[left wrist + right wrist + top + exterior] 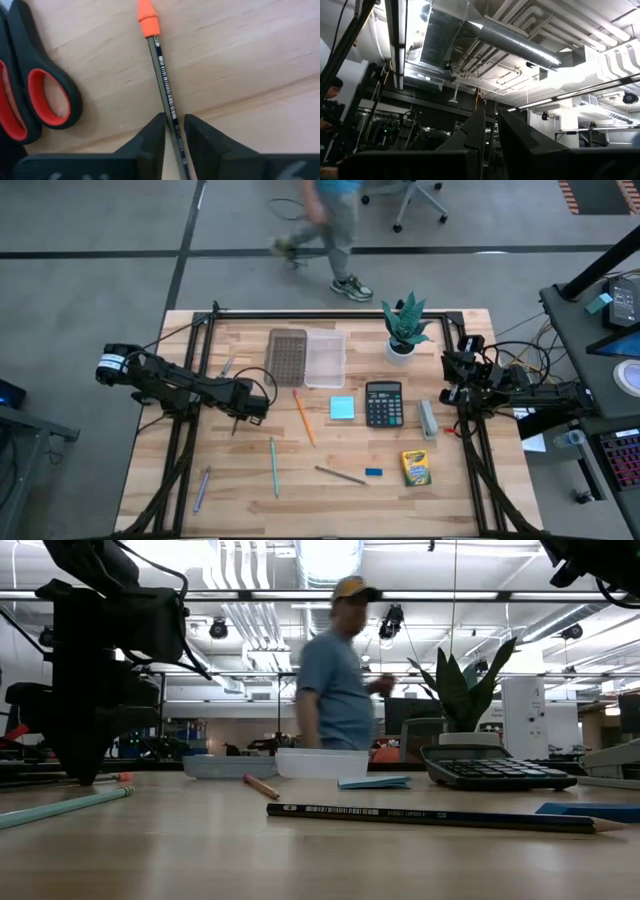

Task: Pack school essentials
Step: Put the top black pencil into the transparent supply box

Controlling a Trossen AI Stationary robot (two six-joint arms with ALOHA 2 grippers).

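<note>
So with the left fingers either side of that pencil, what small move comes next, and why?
Probably finish closing, then lift. The left gripper straddles the orange-capped pencil lying flat on the table, beside the red-handled scissors; its fingers look nearly against the shaft.

Two dark, near-black jointed arms with loose black cables looped along the links. White banded marking on left arm (112,365) near its base. Left gripper (174,131): flat, matte black wedge-shaped fingers.
</note>
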